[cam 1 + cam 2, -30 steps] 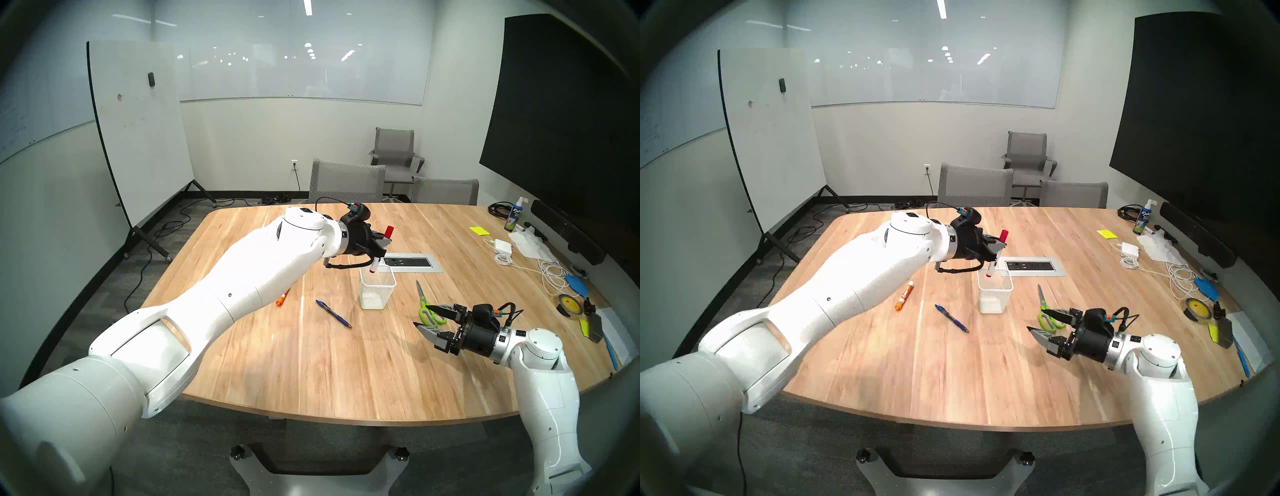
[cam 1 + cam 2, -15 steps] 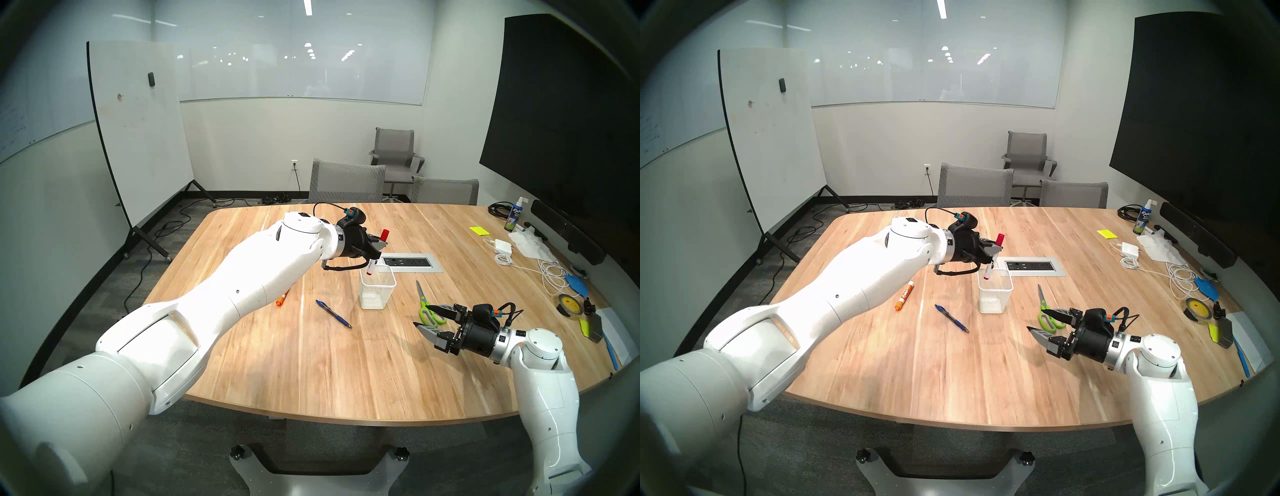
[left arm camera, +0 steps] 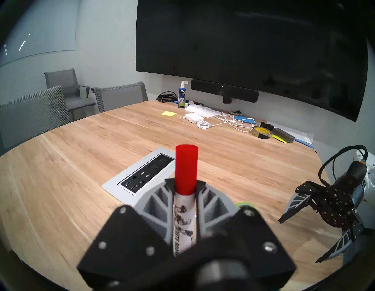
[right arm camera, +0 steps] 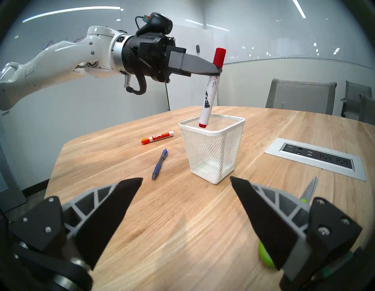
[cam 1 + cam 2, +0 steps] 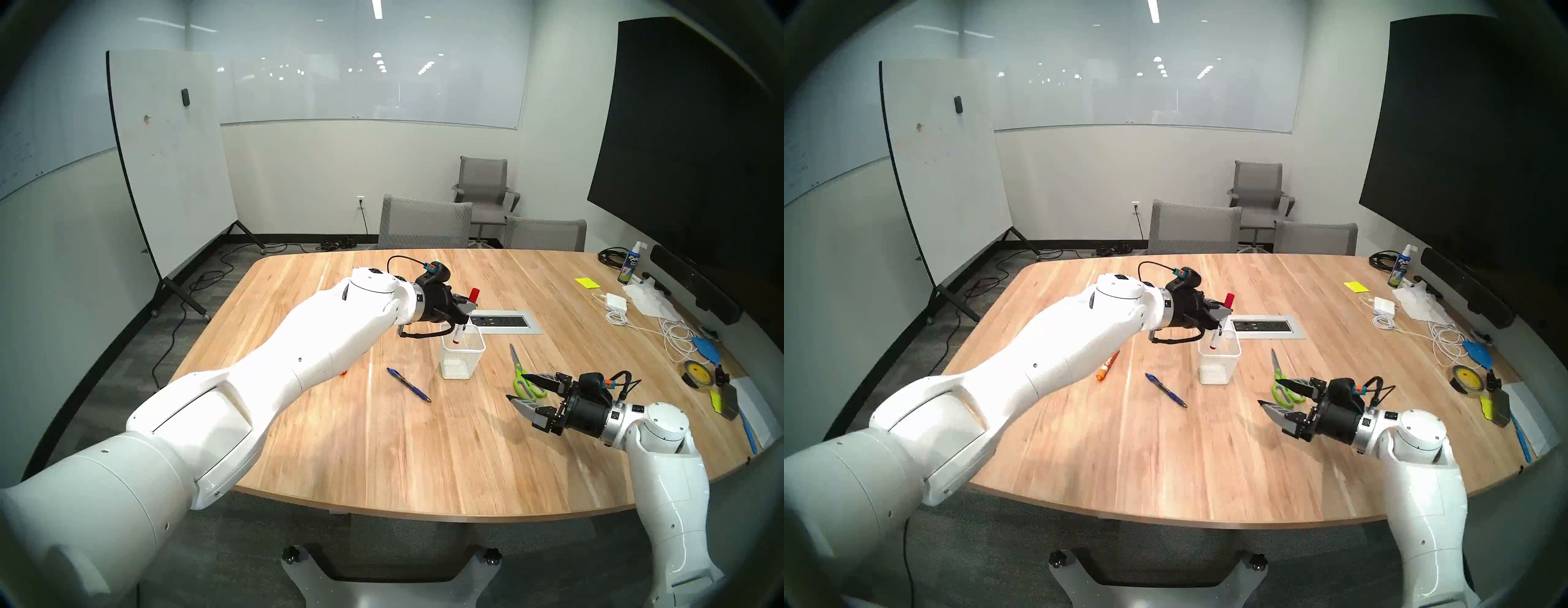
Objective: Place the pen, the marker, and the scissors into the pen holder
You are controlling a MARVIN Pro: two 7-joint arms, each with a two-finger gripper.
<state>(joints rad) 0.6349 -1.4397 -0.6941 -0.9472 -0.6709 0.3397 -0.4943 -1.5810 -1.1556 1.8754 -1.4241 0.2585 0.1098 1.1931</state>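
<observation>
My left gripper (image 5: 466,312) (image 4: 218,70) is shut on a white marker (image 4: 211,93) with a red cap (image 3: 186,168). It grips just below the cap and holds the marker nearly upright. The marker's red lower end dips into the mouth of the white mesh pen holder (image 4: 212,148) (image 5: 462,354). The blue pen (image 5: 408,384) (image 4: 160,163) lies on the table in front and to the left of the holder. The green-handled scissors (image 5: 522,373) (image 5: 1280,378) lie to the holder's right. Over their handles hovers my right gripper (image 5: 515,386) (image 4: 185,179), open and holding nothing.
An orange-capped marker (image 4: 157,137) (image 5: 1107,365) lies left of the pen, partly under my left forearm. A power outlet panel (image 5: 500,322) is set into the wooden table (image 5: 382,446) behind the holder. Cables, tape and a spray bottle (image 5: 630,267) crowd the right edge.
My left arm shifted slightly right and down, lowering the marker's end further into the holder's mouth. The right arm has not moved.
</observation>
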